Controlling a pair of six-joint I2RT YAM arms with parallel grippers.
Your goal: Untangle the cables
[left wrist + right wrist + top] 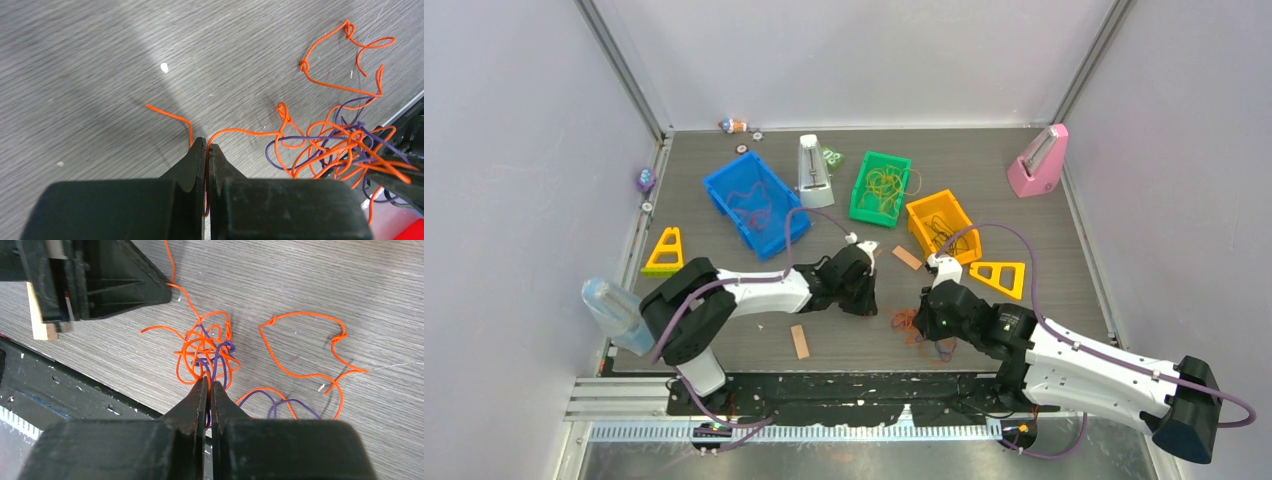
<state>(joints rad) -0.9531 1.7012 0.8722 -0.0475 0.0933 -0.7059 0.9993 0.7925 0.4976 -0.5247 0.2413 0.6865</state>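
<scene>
My left gripper [207, 146] had its fingers pressed together on an orange strand [240, 132] that ran toward three o'clock into the tangle [207, 347]. My right gripper [209, 382] was pinched on the tangle's three o'clock edge, where orange and purple wires crossed. The tangle lay between both grippers, near the table's [1024, 220] six o'clock edge. Wires already lay in the blue bin [724, 205], green bin [860, 190] and orange bin [921, 212] toward twelve o'clock, so I judged the job partly done. This knot was left, with an orange loop [300, 313] loose at its three o'clock.
</scene>
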